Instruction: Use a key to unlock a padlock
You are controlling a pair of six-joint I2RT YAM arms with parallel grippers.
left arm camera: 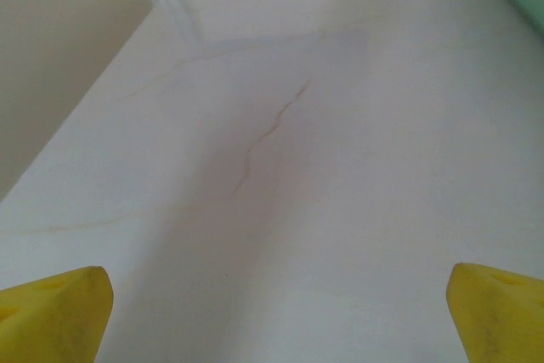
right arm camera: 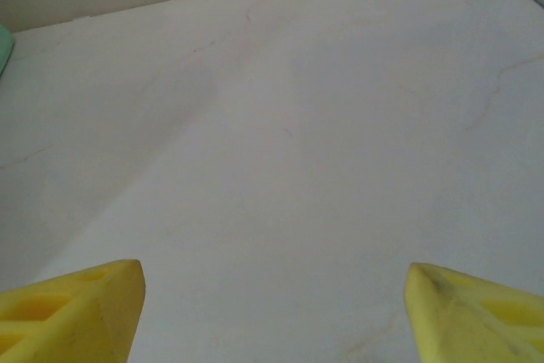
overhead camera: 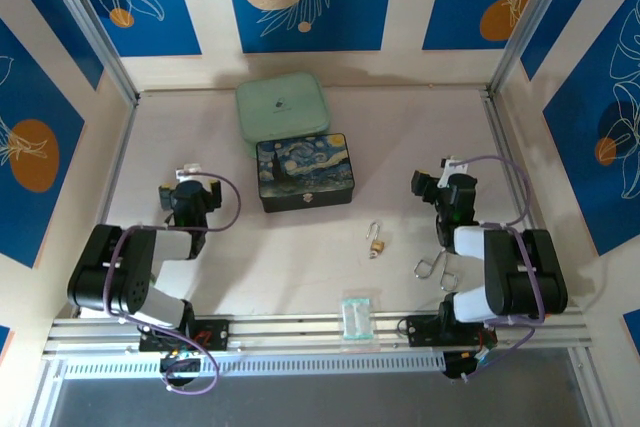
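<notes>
My left gripper [overhead camera: 188, 179] hangs to the left of the painted box [overhead camera: 303, 172]. In its wrist view the left gripper [left arm camera: 276, 316] has its yellow fingers [left arm camera: 53, 312] spread wide over the bare counter [left arm camera: 280, 167], holding nothing. A green case [overhead camera: 283, 107] sits just behind the box, touching it. The padlock [overhead camera: 376, 243] lies flat on the counter [overhead camera: 290, 257], near and to the right of the box's front right corner. Its long axis runs near to far, the brass body toward me and the silver shackle pointing away. Bent wire loops [overhead camera: 432, 267] lie further right of the box. My right gripper [overhead camera: 428, 187] sits to the right of the box. Its wrist view shows the right gripper [right arm camera: 276, 312] with its fingers [right arm camera: 72, 312] wide apart and empty.
</notes>
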